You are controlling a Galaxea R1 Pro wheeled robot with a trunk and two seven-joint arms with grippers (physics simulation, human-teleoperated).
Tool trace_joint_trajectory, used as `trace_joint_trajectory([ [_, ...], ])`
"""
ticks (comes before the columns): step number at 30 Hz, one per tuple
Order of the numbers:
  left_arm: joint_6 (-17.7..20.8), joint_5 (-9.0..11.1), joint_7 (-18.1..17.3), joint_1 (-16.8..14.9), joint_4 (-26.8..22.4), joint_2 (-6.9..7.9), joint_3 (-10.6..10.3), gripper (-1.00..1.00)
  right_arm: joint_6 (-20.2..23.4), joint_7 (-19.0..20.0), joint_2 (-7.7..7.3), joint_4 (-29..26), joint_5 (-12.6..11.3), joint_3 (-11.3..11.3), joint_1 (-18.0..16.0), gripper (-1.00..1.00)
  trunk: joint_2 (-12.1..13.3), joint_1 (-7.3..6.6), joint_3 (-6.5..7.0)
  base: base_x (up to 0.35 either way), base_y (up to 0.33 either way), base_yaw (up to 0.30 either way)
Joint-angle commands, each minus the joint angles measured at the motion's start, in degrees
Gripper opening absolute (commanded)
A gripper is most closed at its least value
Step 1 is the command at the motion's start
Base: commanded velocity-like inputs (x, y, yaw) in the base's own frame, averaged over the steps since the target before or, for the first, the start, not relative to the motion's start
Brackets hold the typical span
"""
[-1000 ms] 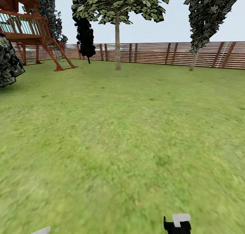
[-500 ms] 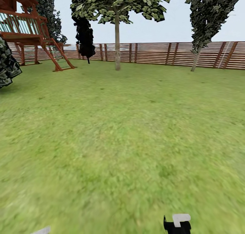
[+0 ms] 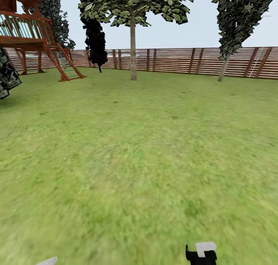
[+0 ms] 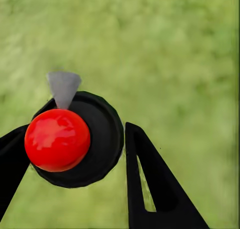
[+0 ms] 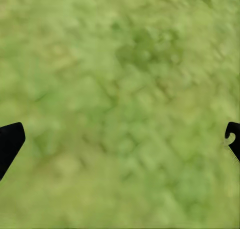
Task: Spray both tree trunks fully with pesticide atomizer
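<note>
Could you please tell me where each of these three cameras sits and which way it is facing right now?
Head view: on the robot's head, facing forward across the lawn toward several trees and the fence; a bit of the right arm shows at the lower edge.
Left wrist view: by the left claw, looking down its fingers at the atomizer with its red top, held between them.
Right wrist view: by the right claw, looking down at grass between open fingertips.
Shared: all views show the same lawn.
</note>
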Motion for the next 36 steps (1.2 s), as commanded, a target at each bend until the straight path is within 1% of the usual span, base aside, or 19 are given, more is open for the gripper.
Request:
trace_joint_trajectory([
  [1,0.00,0.00,-0.01,0.00,0.00,0.00,0.01,-1.00,0.00,0.00,0.00,-0.02,0.00,0.00,0.00,1.00,0.00,0.00,0.00,0.340,0.000,0.000],
  [36,-0.09,0.04,-0.01,0.00,-0.05,0.00,0.01,-1.00,0.00,0.00,0.00,-0.03,0.00,0.00,0.00,1.00,0.00,0.00,0.00,0.340,0.000,0.000],
])
